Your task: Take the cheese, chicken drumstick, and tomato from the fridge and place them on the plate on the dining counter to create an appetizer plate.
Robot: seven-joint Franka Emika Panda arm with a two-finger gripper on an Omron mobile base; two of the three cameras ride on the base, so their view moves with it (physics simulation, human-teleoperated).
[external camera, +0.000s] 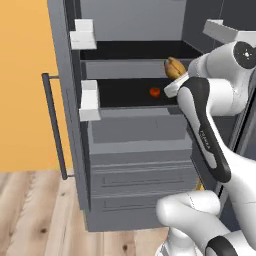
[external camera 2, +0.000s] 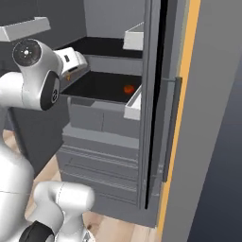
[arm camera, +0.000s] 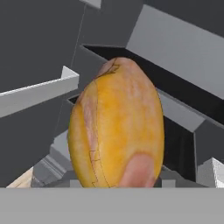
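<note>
The gripper (external camera: 176,80) is up at the open fridge (external camera: 135,135), level with the front edge of its upper black shelf. In the left base view the chicken drumstick (external camera: 173,67) sticks out just beyond the white hand, in front of the fridge's upper shelf rather than lying on it. In the hand view the chicken drumstick (arm camera: 117,127) sits right before the camera, its lower end dropping out of sight where the fingertips would be, so the jaws themselves are hidden; they appear to be pinching the drumstick part-way open around it, though the contact itself cannot be seen.

The drumstick's long axis runs along the direction the gripper looks: in the hand view it stands lengthwise from bottom to top, with its rounded golden end pointing away from the hand toward the fridge interior. A paler pinkish patch shows near its lower end, close to the hand. In the left base view it is tilted, its far end angled up and toward the fridge's back wall.

The tomato (external camera: 154,92) lies on the fridge's lower black shelf, below the drumstick and further inside; in the right base view the tomato (external camera 2: 128,88) sits near the fridge's white door bin (external camera 2: 133,105).
</note>
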